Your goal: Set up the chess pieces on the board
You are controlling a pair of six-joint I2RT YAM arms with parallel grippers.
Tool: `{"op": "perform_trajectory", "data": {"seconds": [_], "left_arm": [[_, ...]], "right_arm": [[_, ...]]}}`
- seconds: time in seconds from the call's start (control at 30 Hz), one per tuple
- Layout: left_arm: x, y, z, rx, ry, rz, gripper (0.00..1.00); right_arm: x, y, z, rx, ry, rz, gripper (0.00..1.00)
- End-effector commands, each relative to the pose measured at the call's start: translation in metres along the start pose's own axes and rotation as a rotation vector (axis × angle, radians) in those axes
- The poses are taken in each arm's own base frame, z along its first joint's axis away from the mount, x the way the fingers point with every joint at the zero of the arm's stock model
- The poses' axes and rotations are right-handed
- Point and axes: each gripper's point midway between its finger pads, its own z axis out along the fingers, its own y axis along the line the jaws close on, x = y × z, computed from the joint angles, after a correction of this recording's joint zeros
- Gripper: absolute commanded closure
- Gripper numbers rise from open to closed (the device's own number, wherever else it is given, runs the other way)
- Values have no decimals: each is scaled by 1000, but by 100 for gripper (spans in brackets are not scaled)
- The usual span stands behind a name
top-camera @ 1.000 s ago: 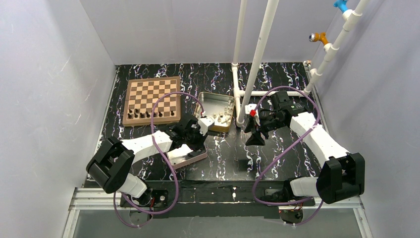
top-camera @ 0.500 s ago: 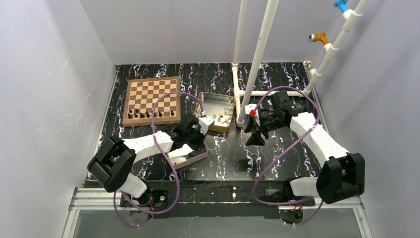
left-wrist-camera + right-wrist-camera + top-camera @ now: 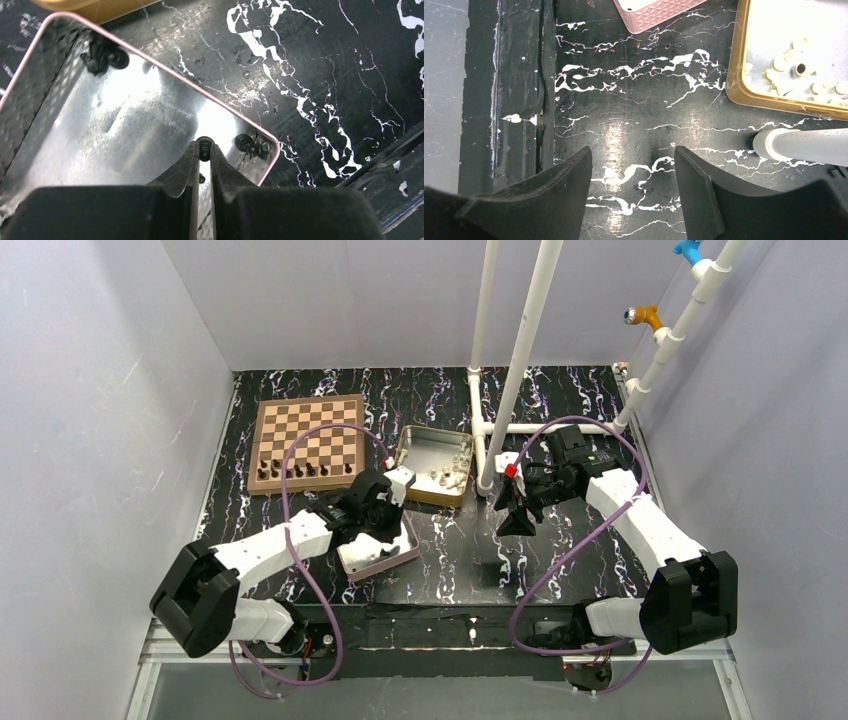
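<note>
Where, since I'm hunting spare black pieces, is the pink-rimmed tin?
In the top view, the pink-rimmed tin lies left of centre under the left gripper, just nearer the arms than the gold tin.

I see white shells between chunky black joints on both my left arm and my right arm. A purple cable loops off each. My fingers are matte black wedges. A small red tab sits by the right wrist.
</note>
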Motion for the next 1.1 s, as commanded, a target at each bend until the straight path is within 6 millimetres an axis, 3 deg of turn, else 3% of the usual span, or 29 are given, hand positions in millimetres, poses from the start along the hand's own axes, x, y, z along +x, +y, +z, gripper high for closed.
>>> {"op": "perform_trajectory", "data": {"seconds": [0.0, 0.37, 0.67, 0.93, 1.07], "left_arm": [[-13, 9, -30, -95, -33, -86, 100], [-56, 58, -83, -228, -88, -218, 100], [-83, 118, -110, -353, -143, -335, 100], [-94, 174, -121, -470, -159, -456, 100], [-88, 207, -124, -583, -155, -494, 100]], "right_arm": [[-6, 4, -2, -2, -28, -18, 31], [-7, 4, -1, -10, -40, -13, 31], [-4, 3, 0, -1, -34, -7, 31], [-3, 2, 1, 1, -33, 1, 31], [-2, 2, 2, 1, -32, 3, 31]]}}
